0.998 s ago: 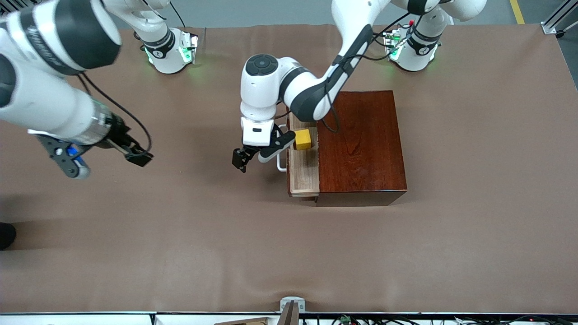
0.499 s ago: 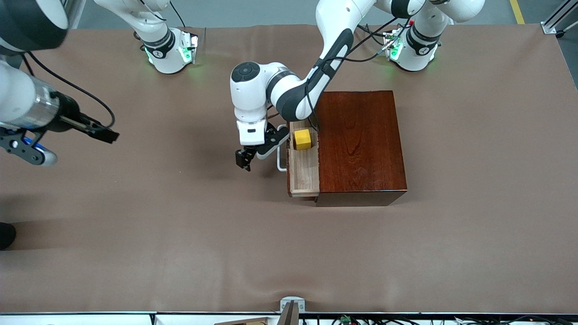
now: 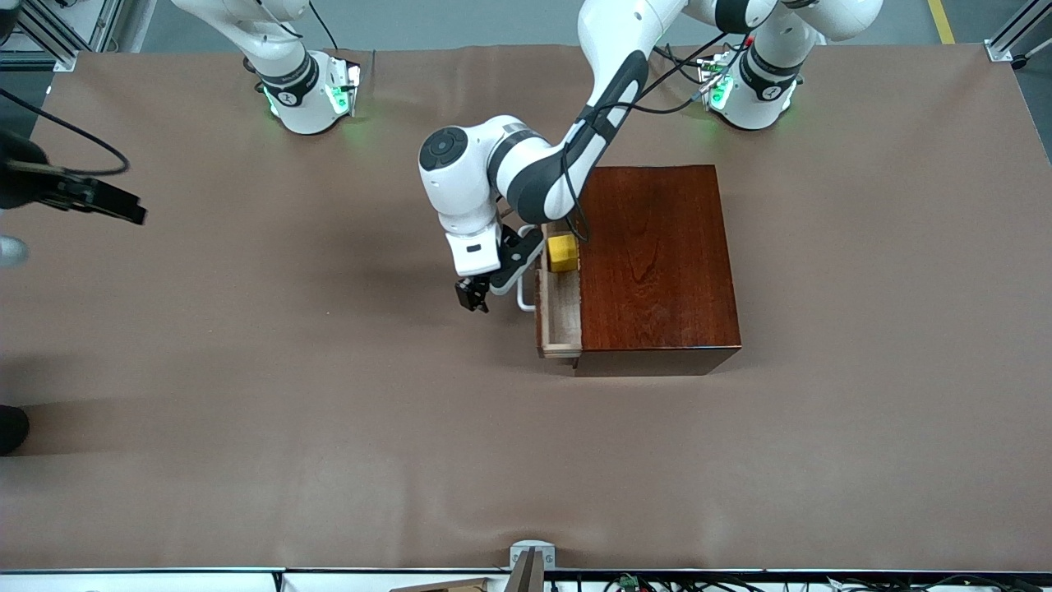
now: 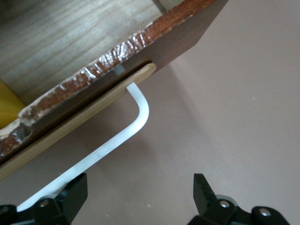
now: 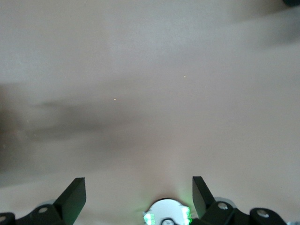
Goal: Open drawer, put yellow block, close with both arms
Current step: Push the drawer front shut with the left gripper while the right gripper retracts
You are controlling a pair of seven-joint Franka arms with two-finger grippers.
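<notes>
The drawer (image 3: 561, 316) of the reddish-brown box (image 3: 657, 255) stands partly open. The yellow block (image 3: 562, 252) lies in its pale inside, and its edge shows in the left wrist view too (image 4: 7, 105). My left gripper (image 3: 493, 284) is low in front of the drawer, open, with one finger (image 4: 75, 192) against the white handle (image 4: 117, 136) and nothing between the jaws. My right gripper (image 5: 139, 194) is open and empty, up over the bare cloth at the right arm's end of the table, and only its dark tip (image 3: 115, 205) shows in the front view.
Brown cloth (image 3: 329, 427) covers the whole table. The two green-lit arm bases (image 3: 308, 94) (image 3: 748, 90) stand along the robots' edge. The right wrist view looks down on one lit base (image 5: 166, 216).
The drawer has slid part of the way into the box with my left gripper against its handle. My right arm has swung away toward its end of the table.
</notes>
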